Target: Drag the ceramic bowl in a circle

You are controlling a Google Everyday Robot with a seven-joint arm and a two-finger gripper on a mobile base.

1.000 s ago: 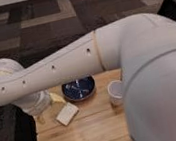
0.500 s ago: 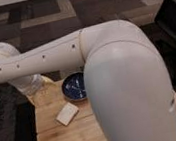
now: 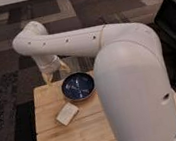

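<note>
The ceramic bowl [image 3: 79, 85], shallow, glossy dark blue with pale streaks inside, sits on the wooden table [image 3: 67, 139] near its far edge. My gripper [image 3: 54, 73] hangs from the white arm [image 3: 76, 40] just behind and left of the bowl's rim, at the table's far left corner. Its two tan fingers [image 3: 46, 77] stand apart and hold nothing. It does not touch the bowl. The white cup is hidden behind the arm.
A flat beige rectangular block [image 3: 67, 114] lies on the table in front of and left of the bowl. My large white forearm [image 3: 136, 92] covers the table's right half. Patterned dark carpet [image 3: 14, 92] surrounds the table.
My gripper has moved from the table's left side back and to the right, ending beside the bowl's far left rim. The arm now hides the white cup. The bowl has not visibly moved.
</note>
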